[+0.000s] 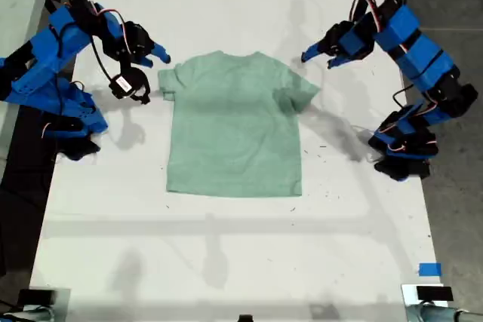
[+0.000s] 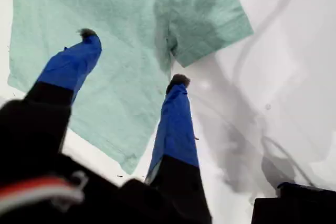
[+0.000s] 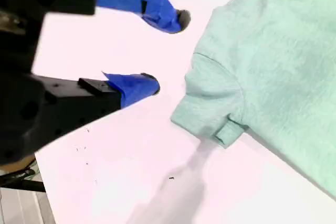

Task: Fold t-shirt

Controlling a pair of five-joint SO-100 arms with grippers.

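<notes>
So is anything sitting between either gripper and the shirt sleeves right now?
Nothing visible. My first gripper hangs open over the t-shirt beside one sleeve; my second gripper is open just off the other sleeve, with only bare white table between.

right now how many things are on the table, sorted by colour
mint green: 1, the t-shirt, lying flat on the white table
blue: 3, two arms, one with my first tool and one with my second tool, both open, plus a piece of blue tape
total: 4
</notes>
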